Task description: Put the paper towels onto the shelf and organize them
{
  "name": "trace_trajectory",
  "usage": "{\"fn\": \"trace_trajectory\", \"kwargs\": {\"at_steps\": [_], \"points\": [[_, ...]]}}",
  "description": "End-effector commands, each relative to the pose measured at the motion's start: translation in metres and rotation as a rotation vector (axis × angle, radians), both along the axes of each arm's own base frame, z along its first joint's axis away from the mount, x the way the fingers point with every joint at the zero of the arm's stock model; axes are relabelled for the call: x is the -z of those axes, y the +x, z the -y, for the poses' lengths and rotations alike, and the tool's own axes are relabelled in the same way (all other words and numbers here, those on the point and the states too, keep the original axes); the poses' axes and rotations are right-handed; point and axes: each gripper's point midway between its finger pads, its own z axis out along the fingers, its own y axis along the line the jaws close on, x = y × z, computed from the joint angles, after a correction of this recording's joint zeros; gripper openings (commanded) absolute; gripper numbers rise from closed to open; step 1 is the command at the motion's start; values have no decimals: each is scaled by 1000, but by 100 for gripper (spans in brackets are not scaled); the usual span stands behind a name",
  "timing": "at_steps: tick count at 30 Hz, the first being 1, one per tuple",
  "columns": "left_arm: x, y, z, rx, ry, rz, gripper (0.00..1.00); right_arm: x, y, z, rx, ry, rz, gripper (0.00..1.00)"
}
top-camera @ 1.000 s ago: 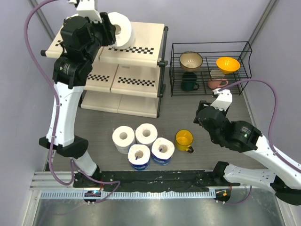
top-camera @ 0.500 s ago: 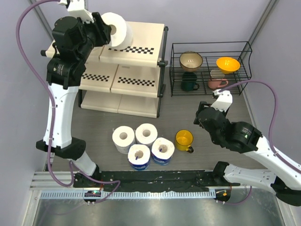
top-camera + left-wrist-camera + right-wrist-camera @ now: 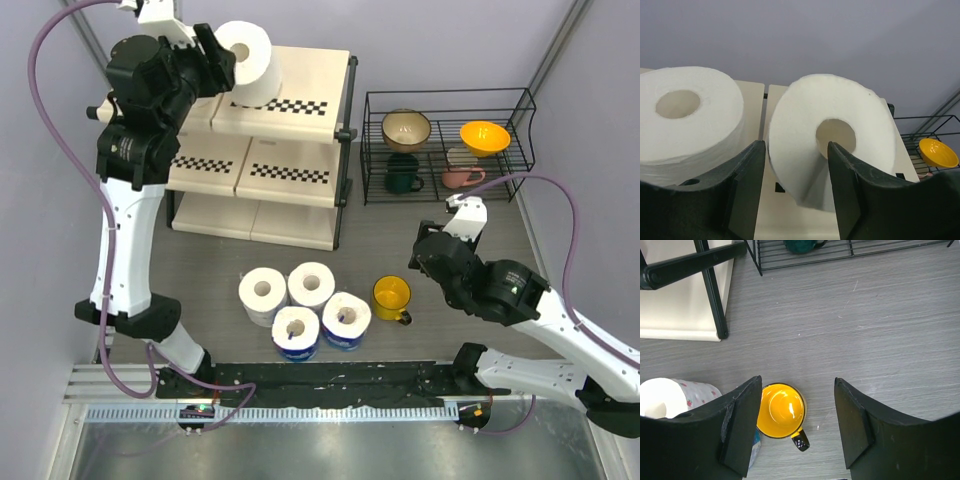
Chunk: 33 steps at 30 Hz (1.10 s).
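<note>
Left tool (image 3: 795, 147): flanks a tilted bare paper towel roll (image 3: 805, 115) on the shelf (image 3: 300, 75) top board; grip cannot be told. Second roll (image 3: 685, 115) alongside. Right tool (image 3: 796, 390): spread, empty, above tabletop (image 3: 865, 315).

Tilted roll (image 3: 805, 130) beside upright roll (image 3: 690, 125) on shelf (image 3: 305, 75)

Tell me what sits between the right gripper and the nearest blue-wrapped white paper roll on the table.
A yellow mug stands between the right gripper and that blue-wrapped roll, close beside the roll. The top external view shows it best.
</note>
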Motion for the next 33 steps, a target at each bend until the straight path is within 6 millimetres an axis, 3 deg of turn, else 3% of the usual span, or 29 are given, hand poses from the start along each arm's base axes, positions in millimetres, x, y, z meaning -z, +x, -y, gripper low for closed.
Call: {"fn": "trace_trajectory", "kwargs": {"at_steps": [1, 10, 16, 17, 18, 20, 21, 24, 27, 28, 33], "points": [[-35, -14, -6, 9, -36, 108, 57, 3, 3, -5, 16, 47, 10, 65], [-42, -13, -3, 33, -62, 140, 67, 7, 3, -7, 12, 42, 5, 64], [-72, -50, -12, 55, -110, 261, 75, 11, 4, -7, 12, 38, 2, 65], [-68, -51, -13, 53, -115, 257, 77, 11, 4, -8, 10, 43, 2, 65], [-85, -70, -21, 41, -133, 314, 78, 12, 4, -9, 8, 41, 0, 64], [-83, -78, -27, 26, -137, 326, 79, 13, 4, -9, 7, 42, -1, 64], [-94, -94, -34, 16, -149, 366, 79, 13, 4, -9, 8, 45, 1, 65], [-101, -116, -44, 0, -159, 408, 80, 11, 4, -9, 4, 45, 5, 65], [-95, -119, -54, -49, -147, 401, 80, 8, 4, -7, 6, 51, 11, 65], [-93, -120, -66, -115, -144, 397, 80, 7, 4, -7, 7, 53, 14, 65], [-50, -84, -115, -371, -122, 265, 83, 7, 4, -6, 4, 50, 15, 65]]}}
